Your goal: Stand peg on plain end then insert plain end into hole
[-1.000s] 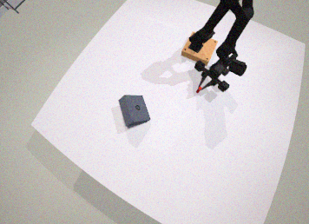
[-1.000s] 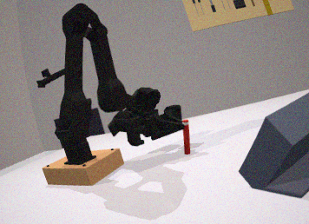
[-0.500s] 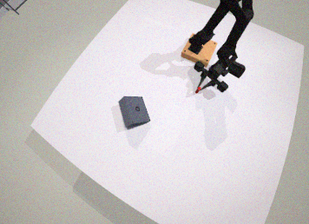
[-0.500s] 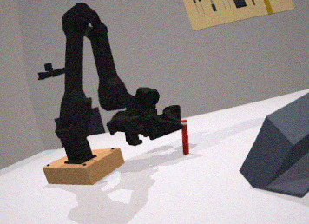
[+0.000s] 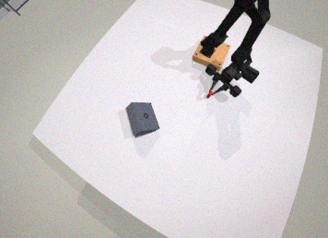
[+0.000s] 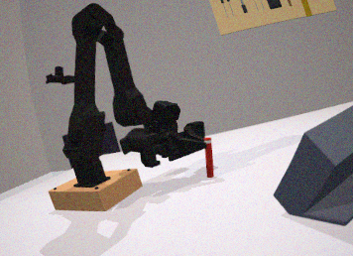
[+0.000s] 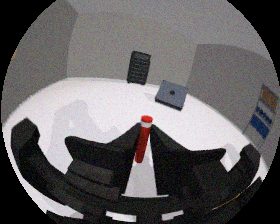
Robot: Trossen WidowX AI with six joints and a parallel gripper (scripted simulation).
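Note:
The red peg [image 5: 209, 95] [image 6: 209, 161] [image 7: 142, 145] stands upright, its white-banded end up and its plain end down. My gripper [image 5: 212, 92] [image 6: 206, 142] [image 7: 145, 126] is shut on the peg near the white band, coming in from the side. The plain end is at or just above the table top; I cannot tell whether it touches. The dark grey sloped panel [image 5: 138, 124] [image 6: 293, 178] [image 7: 165, 99] stands apart from the peg, farther out from the arm. Its one hole [image 5: 146, 115] [image 7: 172, 92] shows in its face; in the exterior view the hole is not visible.
The arm's wooden base block [image 5: 201, 59] [image 6: 79, 201] sits behind the gripper on the white table [image 5: 184, 168] [image 6: 188, 225] [image 7: 100, 92]. A dark slatted object [image 7: 139, 67] stands beyond the table's far edge in the wrist view. A tool board [image 6: 225, 22] hangs on the wall.

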